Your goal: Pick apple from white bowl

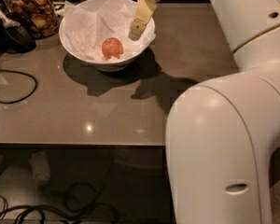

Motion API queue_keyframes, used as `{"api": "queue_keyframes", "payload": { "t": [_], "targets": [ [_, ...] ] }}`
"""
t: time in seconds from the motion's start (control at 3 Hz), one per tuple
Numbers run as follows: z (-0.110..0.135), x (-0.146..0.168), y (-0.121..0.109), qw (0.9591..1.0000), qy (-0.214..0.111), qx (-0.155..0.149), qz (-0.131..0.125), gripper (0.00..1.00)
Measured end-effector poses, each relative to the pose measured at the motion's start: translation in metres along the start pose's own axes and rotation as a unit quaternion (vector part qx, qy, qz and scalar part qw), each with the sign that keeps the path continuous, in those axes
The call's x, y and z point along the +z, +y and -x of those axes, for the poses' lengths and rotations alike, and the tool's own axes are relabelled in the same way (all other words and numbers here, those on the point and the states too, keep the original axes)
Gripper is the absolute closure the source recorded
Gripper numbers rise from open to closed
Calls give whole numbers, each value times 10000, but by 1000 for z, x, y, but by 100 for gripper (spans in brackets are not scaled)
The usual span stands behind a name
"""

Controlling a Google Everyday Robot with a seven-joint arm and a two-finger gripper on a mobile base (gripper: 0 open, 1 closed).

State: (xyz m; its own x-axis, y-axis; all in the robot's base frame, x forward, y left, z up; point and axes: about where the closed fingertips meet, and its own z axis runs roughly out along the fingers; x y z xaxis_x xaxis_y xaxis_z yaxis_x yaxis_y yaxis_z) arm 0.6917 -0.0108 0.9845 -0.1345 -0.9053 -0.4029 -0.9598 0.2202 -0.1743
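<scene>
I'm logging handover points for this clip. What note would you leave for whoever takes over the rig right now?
Gripper: over the right side of the white bowl, above and to the right of the apple, and apart from it.
Apple: lies on the crumpled paper inside the bowl, not yet picked.
Bowl: stands on the table, with the snack jar to its left.
Done: the gripper is at the bowl.
Left: lower onto the apple, grasp it and lift it out.
</scene>
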Motion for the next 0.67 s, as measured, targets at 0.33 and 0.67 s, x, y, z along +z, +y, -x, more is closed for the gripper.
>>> {"api": "queue_keyframes", "payload": {
  "t": [0.33,0.67],
  "targets": [
    [10,8,-3,10000,-16,-39,35,0],
    [21,19,-7,9999,-7,-118,72,12]
  ]
}}
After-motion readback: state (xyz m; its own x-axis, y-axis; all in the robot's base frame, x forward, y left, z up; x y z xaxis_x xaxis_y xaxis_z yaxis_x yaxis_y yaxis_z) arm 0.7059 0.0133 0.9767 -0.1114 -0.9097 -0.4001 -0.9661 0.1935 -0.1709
